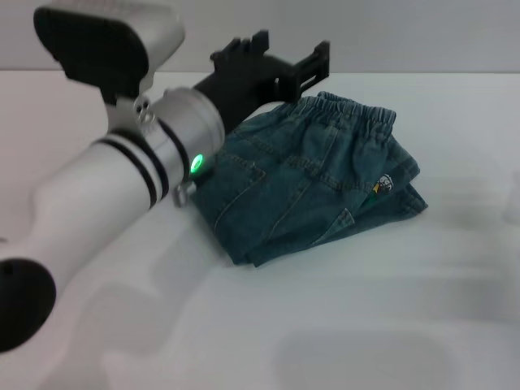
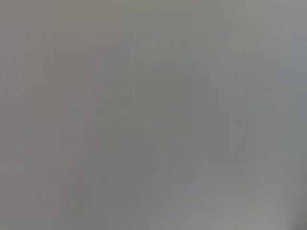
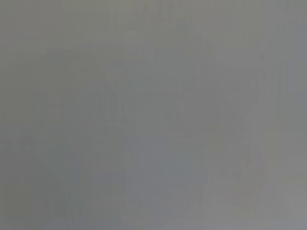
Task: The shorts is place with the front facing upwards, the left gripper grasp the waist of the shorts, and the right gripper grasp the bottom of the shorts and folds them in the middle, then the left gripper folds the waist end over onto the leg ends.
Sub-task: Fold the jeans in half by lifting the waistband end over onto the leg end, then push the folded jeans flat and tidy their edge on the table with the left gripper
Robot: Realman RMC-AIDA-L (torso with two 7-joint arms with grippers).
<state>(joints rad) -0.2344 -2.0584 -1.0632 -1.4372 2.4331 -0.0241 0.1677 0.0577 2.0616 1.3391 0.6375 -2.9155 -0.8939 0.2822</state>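
Observation:
The blue denim shorts (image 1: 313, 175) lie folded in a compact bundle on the white table (image 1: 366, 325). Their elastic waistband (image 1: 357, 110) is on top at the far side, and a small badge (image 1: 383, 184) shows near the right edge. My left arm reaches in from the near left. Its black left gripper (image 1: 280, 53) hangs open above the bundle's far left corner, with nothing between its fingers. The right gripper is out of view. Both wrist views show only plain grey.
The white table stretches out on all sides of the shorts. My left forearm (image 1: 122, 187), with a green light (image 1: 196, 163) on it, crosses the near left of the scene and hides the bundle's left edge.

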